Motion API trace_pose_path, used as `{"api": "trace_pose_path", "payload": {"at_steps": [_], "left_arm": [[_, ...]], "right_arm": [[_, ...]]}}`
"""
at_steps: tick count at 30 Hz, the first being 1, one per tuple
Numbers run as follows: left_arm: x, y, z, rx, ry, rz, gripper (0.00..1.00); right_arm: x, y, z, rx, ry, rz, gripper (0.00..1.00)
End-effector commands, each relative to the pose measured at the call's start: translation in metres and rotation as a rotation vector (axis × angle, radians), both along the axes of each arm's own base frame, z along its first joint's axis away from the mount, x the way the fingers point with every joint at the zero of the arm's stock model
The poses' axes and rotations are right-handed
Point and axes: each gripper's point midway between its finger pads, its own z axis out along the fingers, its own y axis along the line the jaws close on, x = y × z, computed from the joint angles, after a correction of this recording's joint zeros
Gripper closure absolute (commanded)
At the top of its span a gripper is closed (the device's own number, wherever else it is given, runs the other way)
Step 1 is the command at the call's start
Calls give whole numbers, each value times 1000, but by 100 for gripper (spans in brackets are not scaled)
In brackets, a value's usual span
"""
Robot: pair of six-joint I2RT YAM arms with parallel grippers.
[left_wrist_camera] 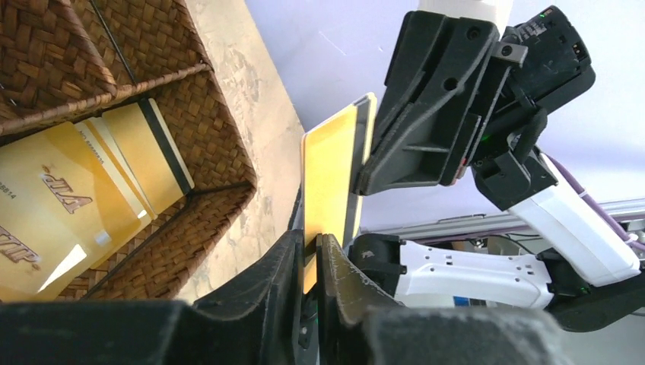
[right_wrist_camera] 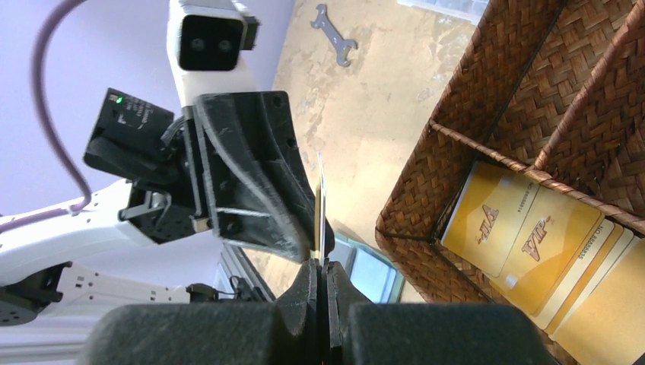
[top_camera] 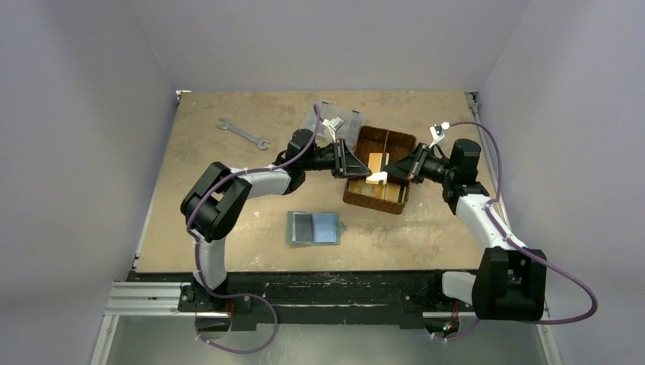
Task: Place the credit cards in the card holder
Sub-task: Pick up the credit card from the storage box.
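**Item:** gold credit card (left_wrist_camera: 328, 171), held on edge in the air over the woven divided basket (top_camera: 404, 141), between two pincers that meet tip to tip.

**Right pincer** (right_wrist_camera: 320, 268): pressed together on the card's edge; a thin, firm pinch.

**Left pincer** (left_wrist_camera: 309, 243): fingers stand narrowly either side of another part of the same card; whether they already bear on it cannot be told.

**Hazards:**
- If the right pincer lets go before the left has a true hold, the card would likely drop back into the basket.
- If both clamp and either arm moves, the card may bend or twist out of the grip.
- The left's bite looks shallow, near the edge, so the card could pivot in carriage.
- The fingers are close enough to knock together.

**Location:**
- The card holder (top_camera: 313, 226) lies open and flat on the counter (top_camera: 227, 156), on the near side of the basket, well apart from both pincers.
- Other gold credit cards (right_wrist_camera: 525, 236) lie overlapped in the basket compartment below.
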Motion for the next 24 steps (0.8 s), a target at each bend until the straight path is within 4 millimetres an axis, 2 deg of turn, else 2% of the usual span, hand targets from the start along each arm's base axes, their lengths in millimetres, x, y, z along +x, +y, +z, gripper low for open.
{"api": "trace_pose_path", "payload": {"at_steps": [1, 2, 3, 5, 9, 16, 24], "left_arm": [[-8, -4, 31, -142, -54, -52, 91], [-7, -3, 31, -138, -58, -47, 96], [-6, -3, 30, -132, -64, -40, 100], [-1, 0, 29, -122, -68, -20, 100], [2, 5, 38, -166, -65, -11, 100], [2, 16, 59, -284, -45, -18, 100], [2, 19, 55, -290, -28, -18, 100]], "right_arm": [[-3, 4, 5, 25, -16, 29, 100], [-4, 5, 5, 26, -15, 30, 97], [-4, 5, 5, 26, -13, 30, 91], [-6, 5, 4, 29, -7, 35, 81], [-12, 6, 2, 34, -9, 40, 69], [-18, 0, 1, 58, -9, 19, 66], [-22, -6, 4, 88, -29, 7, 64]]}}
